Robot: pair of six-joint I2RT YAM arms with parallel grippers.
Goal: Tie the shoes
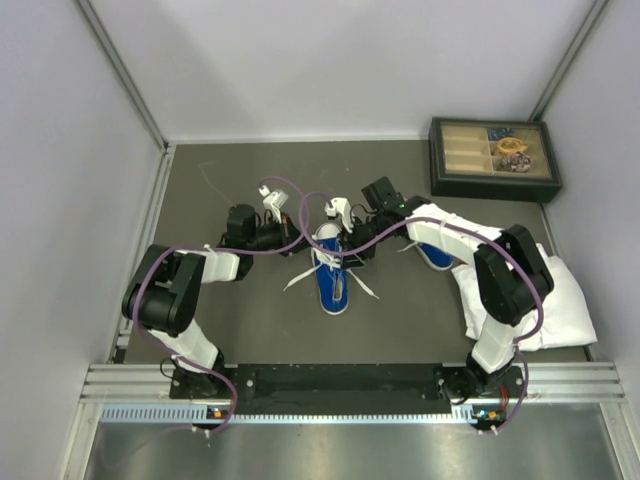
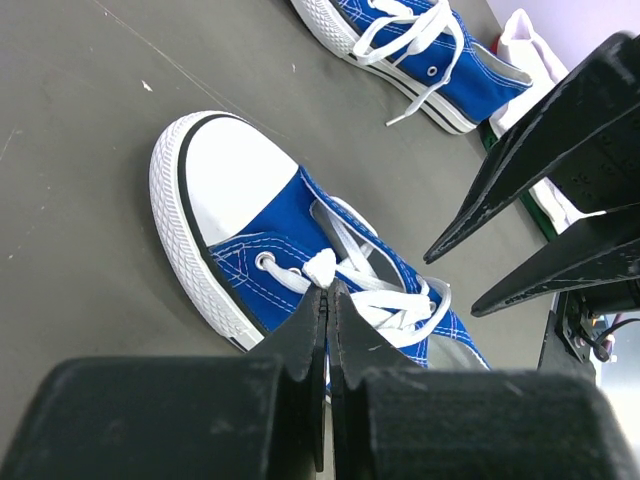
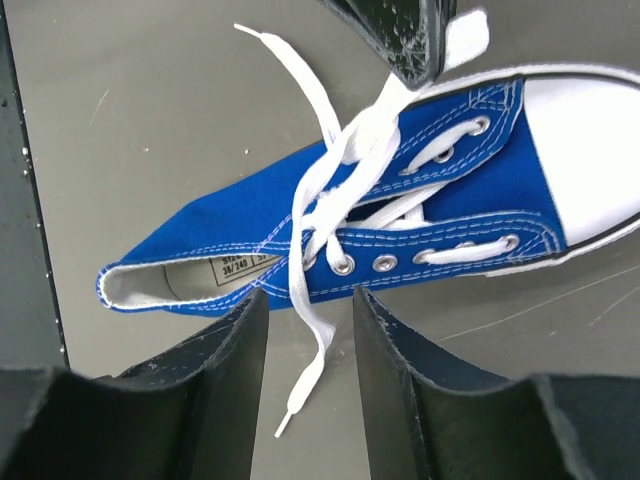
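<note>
One blue sneaker (image 1: 333,280) lies in the middle of the table with its white toe cap pointing away from the arm bases; it also shows in the left wrist view (image 2: 270,225) and the right wrist view (image 3: 440,190). My left gripper (image 2: 328,290) is shut on a bunch of white lace (image 2: 320,266) over the eyelets; in the top view it (image 1: 310,243) sits at the shoe's toe end. My right gripper (image 3: 307,294) is open beside the shoe, with a loose lace end (image 3: 318,345) hanging between its fingers. The second sneaker (image 2: 420,50) lies further right, partly under the right arm (image 1: 436,256).
A white cloth (image 1: 560,300) lies at the right under the right arm. A dark compartment box (image 1: 493,158) with small items stands at the back right. White walls enclose the dark table (image 1: 240,320) on three sides.
</note>
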